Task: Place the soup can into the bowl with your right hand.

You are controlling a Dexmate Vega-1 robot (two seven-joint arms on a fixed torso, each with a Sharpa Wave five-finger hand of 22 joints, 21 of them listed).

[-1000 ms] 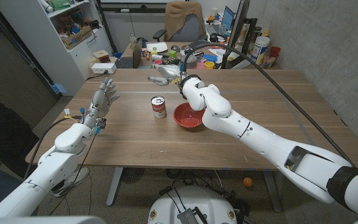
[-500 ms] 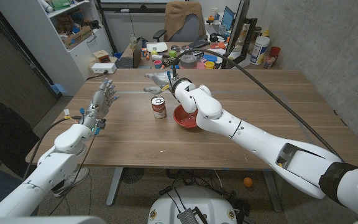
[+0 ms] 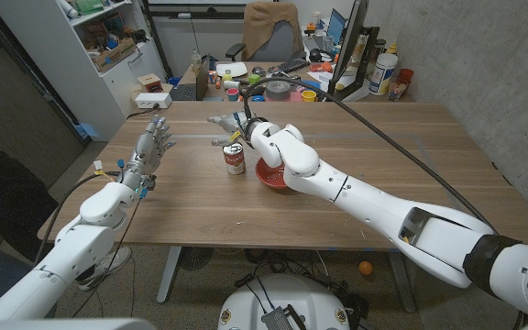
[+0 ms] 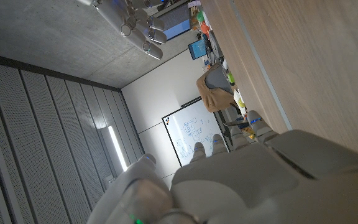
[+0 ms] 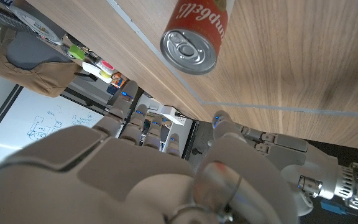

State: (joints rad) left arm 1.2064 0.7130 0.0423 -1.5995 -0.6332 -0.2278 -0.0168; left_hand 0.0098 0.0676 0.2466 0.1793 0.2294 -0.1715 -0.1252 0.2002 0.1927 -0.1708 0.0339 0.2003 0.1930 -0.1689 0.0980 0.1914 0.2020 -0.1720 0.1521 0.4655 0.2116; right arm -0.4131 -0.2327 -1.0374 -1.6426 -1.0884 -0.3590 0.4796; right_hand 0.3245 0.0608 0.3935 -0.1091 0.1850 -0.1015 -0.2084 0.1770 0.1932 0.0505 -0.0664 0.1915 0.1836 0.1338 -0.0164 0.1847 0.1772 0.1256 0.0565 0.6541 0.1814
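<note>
Reaching for the soup can with my right hand, not yet on it. In the head view the hand sits above and just behind the can, toward the far side of the table, fingers apart and holding nothing. From the right wrist camera I see the can's pull-tab lid and red label out ahead of the hand's back, with bare wood between them, so I read no contact.

Can stands upright on the table, just beside the red bowl, on the bowl's left as the robot sees it. My right forearm crosses over the bowl and hides a good part of it. I cannot tell whether can and bowl touch; they look very close.

Left hand is held up over the left part of the table, well apart from the can, fingers spread, nothing in it. The left wrist camera gives me the back of that hand, table edge and much of the room beyond.

Progress, as I judge it: approach is nearly done, nothing else is. Still to do: close the fingers round the can, lift it, carry it the short way across to the bowl, and set it inside. With the bowl so near, I'd watch for knocking it during the grasp.
</note>
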